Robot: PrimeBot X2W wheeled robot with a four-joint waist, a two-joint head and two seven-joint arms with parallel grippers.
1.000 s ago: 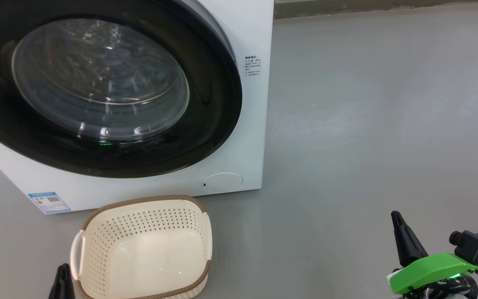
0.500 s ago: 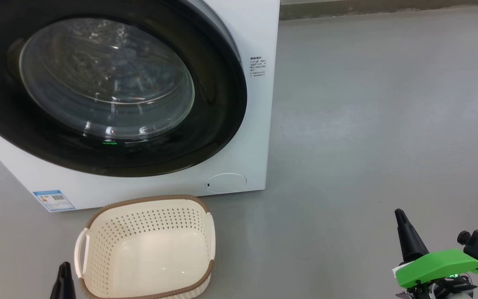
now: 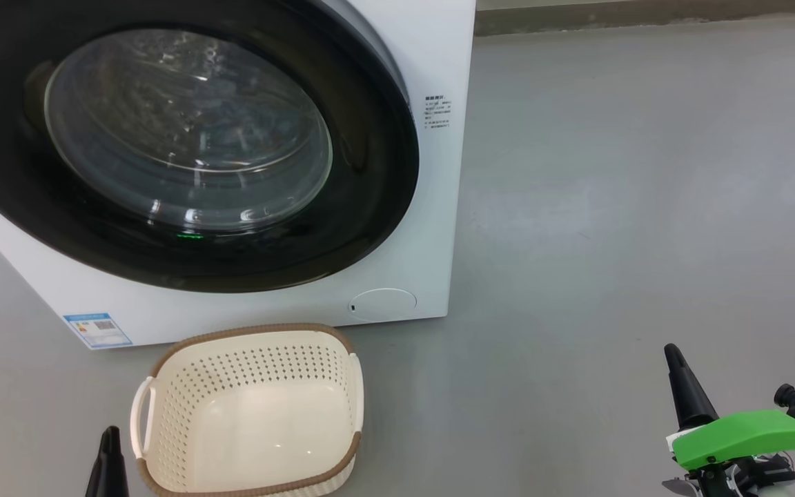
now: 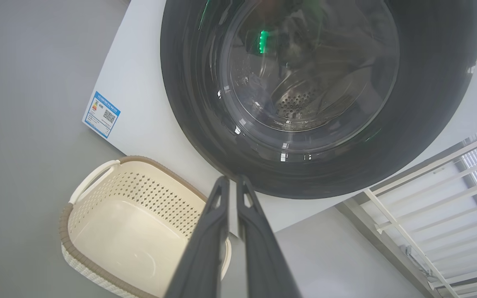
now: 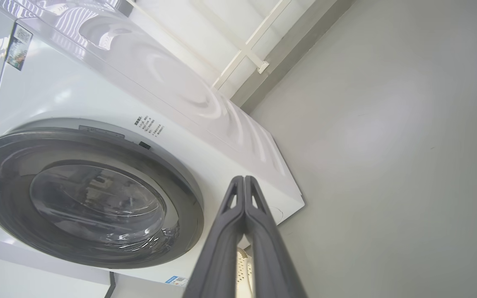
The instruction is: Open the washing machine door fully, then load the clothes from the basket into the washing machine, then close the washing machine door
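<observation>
Before the washing machine (image 3: 439, 207), the basket (image 3: 252, 366), its cream bottom bare.

basket (image 3: 252, 366) just before washing machine (image 3: 439, 221), perhaps touching | door (image 3: 183, 138) on its front

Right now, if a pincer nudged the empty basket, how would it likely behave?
The basket holds nothing and its walls are perforated plastic, so it is probably light and should slide easily on the smooth floor. Its wide flat base suggests skidding rather than tipping. Thin walls may flex if pinched.
</observation>
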